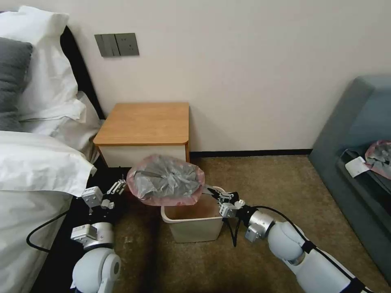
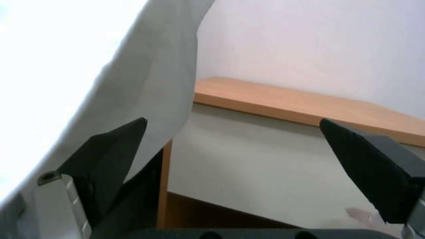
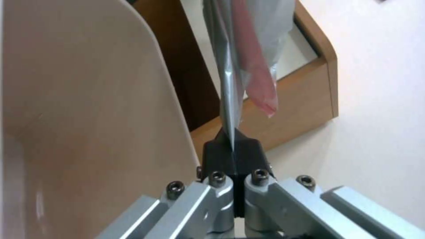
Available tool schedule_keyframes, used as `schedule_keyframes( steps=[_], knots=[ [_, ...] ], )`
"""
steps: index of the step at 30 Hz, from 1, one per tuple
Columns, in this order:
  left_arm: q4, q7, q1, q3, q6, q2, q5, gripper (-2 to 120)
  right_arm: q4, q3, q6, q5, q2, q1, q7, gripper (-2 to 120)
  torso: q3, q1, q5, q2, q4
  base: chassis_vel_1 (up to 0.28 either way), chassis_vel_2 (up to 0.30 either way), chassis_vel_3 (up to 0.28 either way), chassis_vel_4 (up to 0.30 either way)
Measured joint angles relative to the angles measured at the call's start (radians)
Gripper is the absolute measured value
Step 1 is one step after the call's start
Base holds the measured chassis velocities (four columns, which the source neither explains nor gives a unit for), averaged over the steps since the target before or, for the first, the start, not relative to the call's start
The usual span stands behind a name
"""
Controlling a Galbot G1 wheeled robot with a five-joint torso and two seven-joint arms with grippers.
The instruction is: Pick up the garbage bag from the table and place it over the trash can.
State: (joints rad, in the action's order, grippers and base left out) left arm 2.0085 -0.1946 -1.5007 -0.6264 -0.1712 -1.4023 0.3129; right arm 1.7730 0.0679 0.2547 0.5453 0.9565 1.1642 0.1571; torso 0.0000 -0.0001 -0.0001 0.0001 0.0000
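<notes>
Garbage bag (image 1: 165,179), crinkled grey, in right tool (image 1: 212,193)

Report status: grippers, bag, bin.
Right gripper shut on bag edge. Left gripper open, beside bag, holding nothing. Bag spread above bin, not yet over rim. Nothing in the way.

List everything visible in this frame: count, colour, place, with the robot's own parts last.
Thin translucent grey garbage bag with pink edge: one, held above the bin.
Small beige plastic trash can: one, on the carpet before the nightstand.
Orange-brown wooden nightstand table: one, against the wall.
White bedding: left side.
Grey wall switch panel: one, above the nightstand.
Grey-blue sofa: one, right side.
Smaller pink-edged grey plastic bundle: one, on the sofa.
Left hand: open, beside the bag.
Right hand: shut on the bag's edge.
</notes>
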Motion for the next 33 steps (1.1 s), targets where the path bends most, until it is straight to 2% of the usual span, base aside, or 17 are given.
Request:
schedule_keyframes(
  steps=[11,20,22,24,26,27,30,31,33],
  knots=[
    [0.000,-0.008,0.007,0.007,0.008,-0.006,0.007,98,0.001,0.018,0.004,-0.004,-0.012,0.026,0.002,0,0.000,0.000,0.0002,0.000,0.0000,0.000,0.000,0.000,0.000],
    [-0.008,-0.004,0.001,0.021,0.001,-0.018,-0.006,98,0.027,0.022,-0.014,-0.052,-0.051,0.025,0.024,0,0.000,0.000,0.0002,0.000,0.0000,0.000,0.000,0.000,0.000],
    [-0.009,-0.004,0.003,0.037,0.000,-0.027,-0.014,98,0.040,0.032,-0.019,-0.069,-0.062,0.038,0.041,12,0.000,0.000,0.0002,0.000,0.0000,0.000,0.000,0.000,0.000],
    [-0.009,-0.003,0.004,0.044,0.000,-0.031,-0.017,98,0.042,0.034,-0.019,-0.072,-0.065,0.042,0.044,15,0.000,0.000,0.0001,0.000,-0.0001,0.000,0.000,0.000,0.000],
    [-0.008,-0.001,0.008,0.058,0.000,-0.043,-0.031,98,0.043,0.036,-0.020,-0.082,-0.066,0.044,0.046,27,0.000,0.000,0.0002,0.000,-0.0002,0.000,0.000,0.000,0.000],
    [-0.008,-0.001,0.008,0.058,0.000,-0.043,-0.031,98,0.043,0.036,-0.020,-0.082,-0.066,0.044,0.046,27,0.000,0.000,0.0002,0.000,-0.0002,0.000,0.000,0.000,0.000],
    [-0.008,0.001,0.010,0.063,0.001,-0.049,-0.044,98,0.043,0.033,-0.027,-0.084,-0.054,0.026,0.066,40,0.000,0.000,0.0003,0.000,0.0001,0.000,0.000,0.000,0.000],
    [-0.008,0.001,0.010,0.063,0.001,-0.049,-0.044,98,0.043,0.033,-0.027,-0.084,-0.054,0.026,0.066,40,0.000,0.000,0.0003,0.000,0.0001,0.000,0.000,0.000,0.000],
    [-0.011,0.003,0.010,0.064,0.001,-0.048,-0.048,99,0.055,0.030,-0.036,-0.102,-0.067,0.019,0.082,52,0.000,0.000,0.0003,0.000,0.0000,0.000,0.000,0.000,0.000]
  ],
)
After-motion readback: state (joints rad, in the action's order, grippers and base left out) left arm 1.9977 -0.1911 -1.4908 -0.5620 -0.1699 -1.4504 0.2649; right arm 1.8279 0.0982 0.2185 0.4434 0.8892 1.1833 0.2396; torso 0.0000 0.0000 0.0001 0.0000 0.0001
